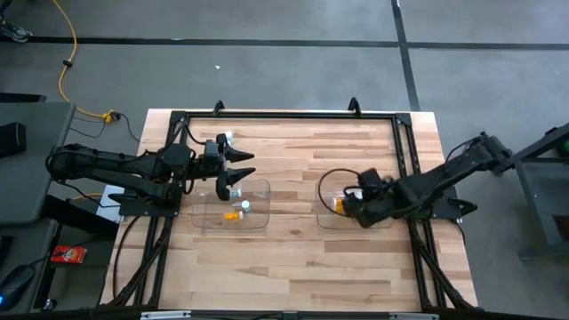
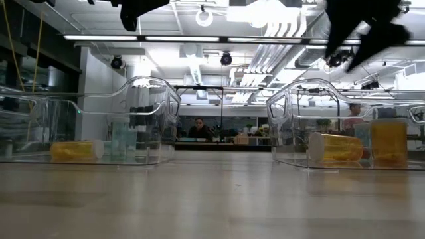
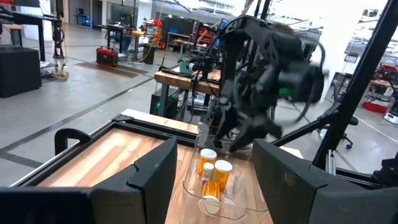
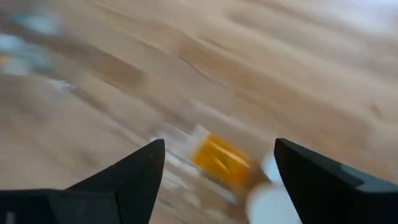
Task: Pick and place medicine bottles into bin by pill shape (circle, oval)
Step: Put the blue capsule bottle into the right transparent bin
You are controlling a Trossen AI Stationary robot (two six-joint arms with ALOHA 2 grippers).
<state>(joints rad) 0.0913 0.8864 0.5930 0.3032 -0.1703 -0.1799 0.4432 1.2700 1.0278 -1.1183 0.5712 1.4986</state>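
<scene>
1. The medicine bottles sit in two clear bins on the wooden table (image 1: 293, 240); the left bin (image 1: 258, 222) serves as the landmark here.
2. Inside the left bin, the high view shows an amber bottle (image 1: 232, 215) lying on its side and a pale bottle with a white cap (image 1: 245, 205) just beside it.
3. From the low view, that amber bottle (image 2: 76, 150) lies flat on the bin floor, with pale clear bottles (image 2: 123, 138) standing near it.
4. The right bin (image 1: 325, 220) rests well apart from the left bin, across a bare stretch of wood.
5. In the low view, the right bin holds one amber bottle on its side (image 2: 335, 147) and an amber bottle standing upright (image 2: 388, 141) just beside it.
6. The left wrist view looks across at the same bin and shows a cluster of amber bottles with white caps (image 3: 211, 174).
7. The left gripper (image 1: 236, 169) hovers over the far edge of the left bin, its fingers spread and released, grasping nothing.
8. A white-capped bottle (image 1: 228, 139) lies on the table beyond the left bin, near the left arm.
9. The right gripper (image 1: 350, 205) is over the right bin, away from the left bin; its fingers (image 4: 127, 180) stand apart, open and empty, above a blurred amber bottle (image 4: 221, 162).
10. A person (image 2: 198, 129) sits in the room behind the table.
</scene>
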